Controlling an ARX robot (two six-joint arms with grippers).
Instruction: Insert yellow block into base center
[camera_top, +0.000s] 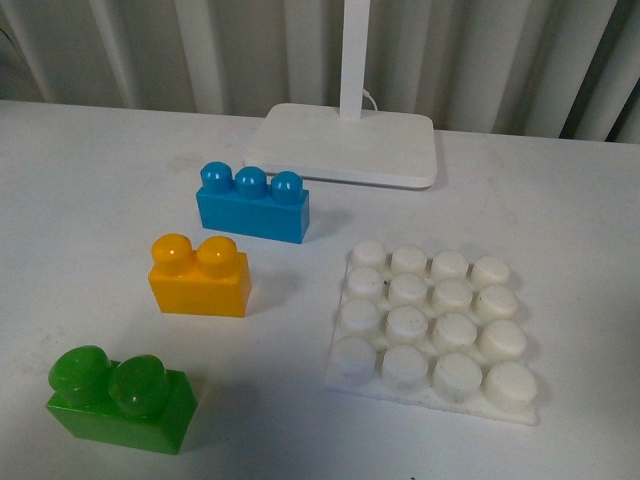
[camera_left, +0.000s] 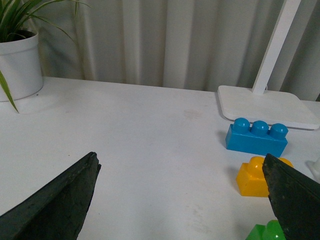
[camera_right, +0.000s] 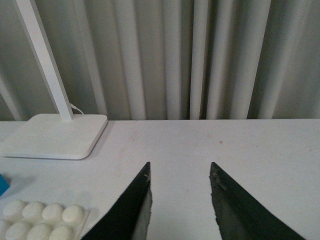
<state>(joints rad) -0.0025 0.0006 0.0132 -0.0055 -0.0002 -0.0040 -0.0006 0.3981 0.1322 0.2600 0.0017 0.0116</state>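
In the left wrist view, the yellow block (camera_left: 252, 177) is partly hidden behind one finger (camera_left: 295, 205) of the left tool (camera_left: 180, 159), and the green brick (camera_left: 264, 233) is cut off by the picture's edge. In the right wrist view, the base (camera_right: 42, 215) is cropped to a few studs and only a sliver of the blue brick (camera_right: 2, 185) is seen. In the front view, the lamp pole (camera_top: 354, 55), at 12 o'clock on the surface (camera_top: 80, 180), is cut off

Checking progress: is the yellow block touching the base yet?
Apart. The front view shows a strip of bare table between the yellow block and the base.
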